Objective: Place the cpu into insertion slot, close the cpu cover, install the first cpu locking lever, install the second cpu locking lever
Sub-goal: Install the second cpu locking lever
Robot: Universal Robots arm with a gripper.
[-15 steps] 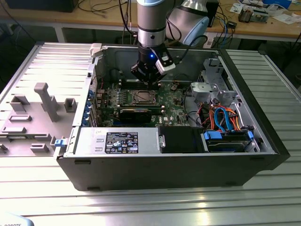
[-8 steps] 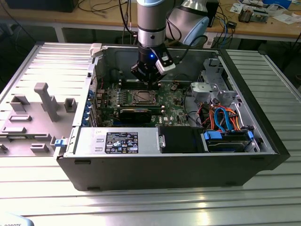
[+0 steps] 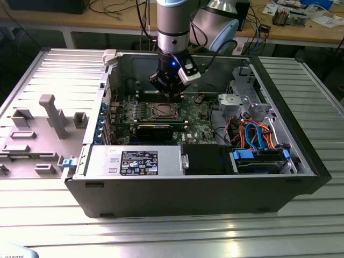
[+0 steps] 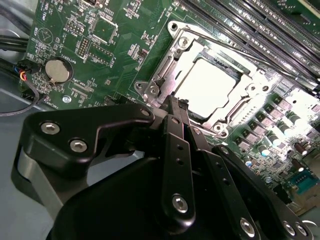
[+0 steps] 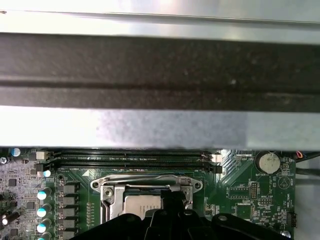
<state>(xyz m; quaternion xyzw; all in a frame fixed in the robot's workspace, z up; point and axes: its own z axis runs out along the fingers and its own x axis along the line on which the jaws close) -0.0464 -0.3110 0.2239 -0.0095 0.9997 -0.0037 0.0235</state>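
Observation:
The cpu [image 4: 207, 85] lies flat in the insertion slot [image 3: 163, 111] on the green board, its silver top glaring under the light. The cpu cover [image 4: 167, 80] lies down around it as a silver frame, also seen as the cover [image 5: 112, 197] in the first wrist view. A thin wire lever [image 5: 145, 177] runs along the slot's side nearest the memory slots. My gripper [image 4: 177, 102] is shut, its black fingertips together at the slot's rim beside the cpu. The gripper [image 5: 172, 192] stands over the same edge, and the gripper [image 3: 171, 95] hangs just above the slot in the exterior view.
Long black memory slots [image 4: 240, 20] run beside the socket. A coin battery [image 4: 58, 70] sits on the board. The case's metal wall [image 5: 160, 75] rises close behind. A long black card [image 3: 156, 129], a power supply [image 3: 134, 161] and a drive cage with cables [image 3: 258, 134] crowd the case.

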